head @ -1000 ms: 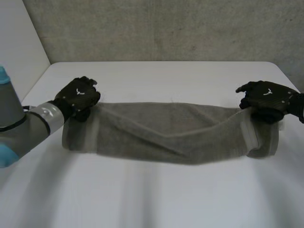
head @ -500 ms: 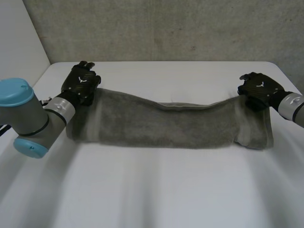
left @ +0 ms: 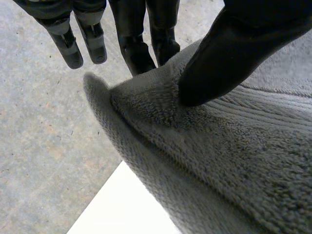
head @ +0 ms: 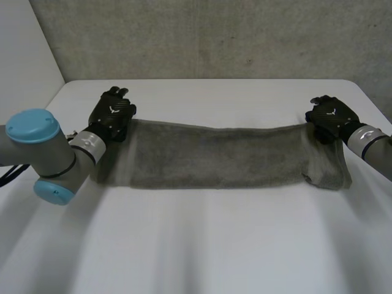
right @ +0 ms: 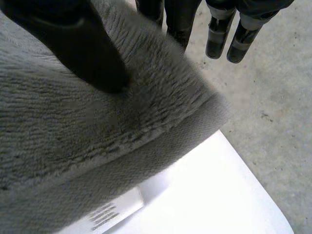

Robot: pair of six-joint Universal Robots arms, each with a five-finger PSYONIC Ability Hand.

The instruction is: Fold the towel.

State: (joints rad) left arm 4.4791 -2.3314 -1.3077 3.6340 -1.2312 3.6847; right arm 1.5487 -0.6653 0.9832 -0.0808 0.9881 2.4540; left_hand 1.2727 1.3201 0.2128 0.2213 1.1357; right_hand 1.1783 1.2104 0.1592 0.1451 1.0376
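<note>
Light fell soft and even over my table (head: 202, 245), its white top bright from edge to edge. The towel (head: 220, 156) threw only a faint, thin shadow along its near edge. The wall (head: 214, 37) beyond the table's far edge stood dimmer and grey. Beside my right hand (right: 85, 46) the bare white shone brightest, and my left hand (left: 234, 53) read as a dark shape with little detail.

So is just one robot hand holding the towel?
No, the left robot hand and right robot hand each pinch a corner of the towel.
</note>
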